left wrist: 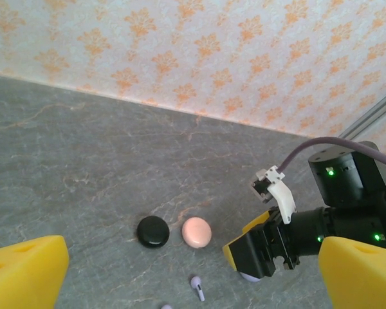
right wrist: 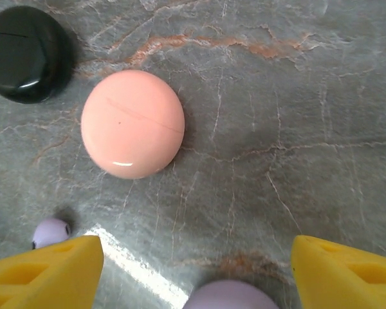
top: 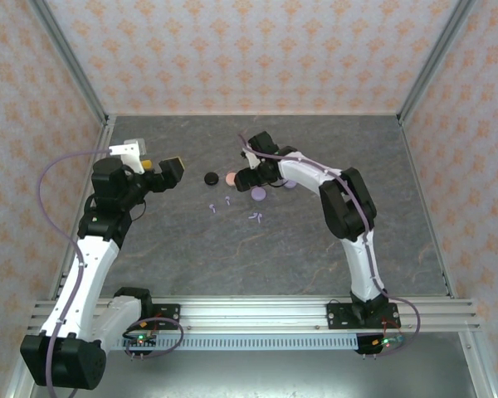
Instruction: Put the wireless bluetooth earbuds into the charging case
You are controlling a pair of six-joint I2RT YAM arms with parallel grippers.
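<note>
Step 1, by the look: securing the case; your right gripper (right wrist: 196,261) hangs low, jaws apart, straddling the lilac case (right wrist: 228,297), not gripping; left gripper (top: 162,172) raised, wide, empty; earbuds (top: 256,217) lie loose near the case; next, centre, then pinch gently.

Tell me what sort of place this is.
Likely a robot test cell, not a home: the left arm and right arm are bolted to a metal rail at a grey stone-look table, boxed in by wallpapered panels.
</note>
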